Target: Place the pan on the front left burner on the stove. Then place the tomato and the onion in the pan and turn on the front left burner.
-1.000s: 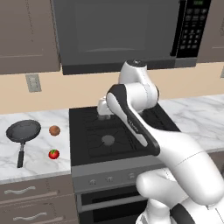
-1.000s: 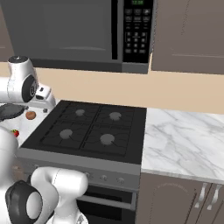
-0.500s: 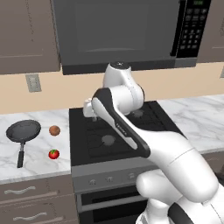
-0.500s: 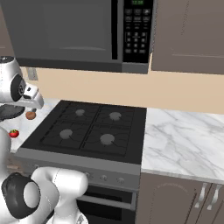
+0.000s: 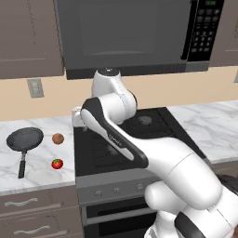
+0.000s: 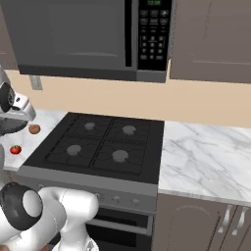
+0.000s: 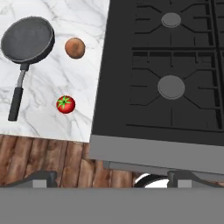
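microwave (image 5: 130,35): dark, keypad on right side
cabinets (image 6: 211,39): brown, flanking microwave
wall (image 6: 206,100): beige, below microwave
outlet (image 5: 34,87): lower left of microwave
surface (image 6: 206,157): white marble, below microwave
floor (image 7: 48,162): wood planks

Matt black pan (image 7: 27,40), glossy tomato (image 7: 65,104), veined marble counter (image 7: 83,17), wooden floor (image 7: 48,162).
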